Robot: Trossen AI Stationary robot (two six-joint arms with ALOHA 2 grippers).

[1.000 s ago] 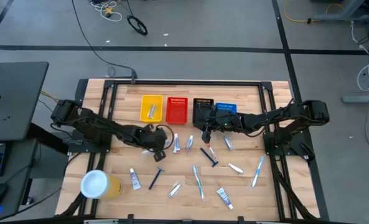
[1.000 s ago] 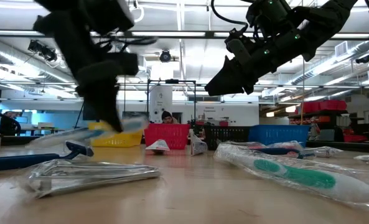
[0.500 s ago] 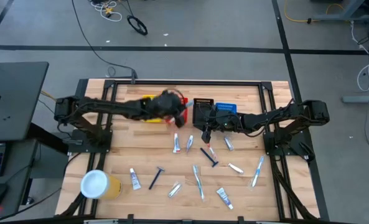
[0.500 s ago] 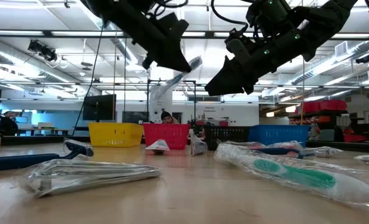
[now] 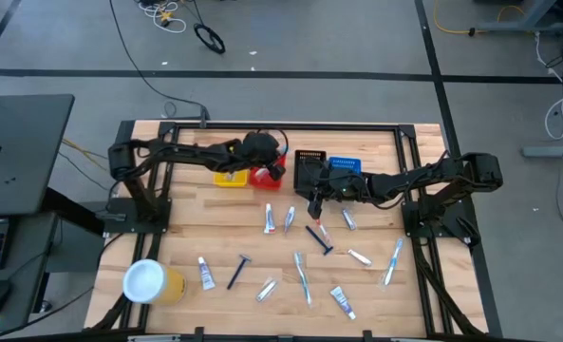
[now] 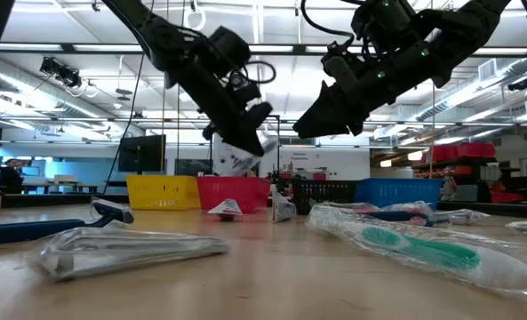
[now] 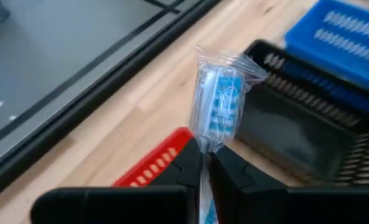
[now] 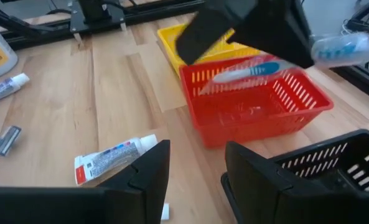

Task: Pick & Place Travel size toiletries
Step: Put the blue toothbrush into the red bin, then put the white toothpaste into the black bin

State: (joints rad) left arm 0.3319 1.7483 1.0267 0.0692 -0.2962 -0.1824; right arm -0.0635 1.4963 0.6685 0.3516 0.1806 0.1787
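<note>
From my remote station: grey concrete floor [image 5: 290, 38] crossed by dark tape lines, loose black cables [image 5: 208, 38], a dark desk [image 5: 15, 152] at left; bright ceiling strip lights [image 6: 272, 49] overhead.

High view straight down; low view table-level; both wrist views share red bin [image 7: 152, 167]

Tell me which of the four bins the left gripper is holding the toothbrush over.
The red bin, between the yellow and black ones; the left gripper holds the wrapped toothbrush above it.
</note>
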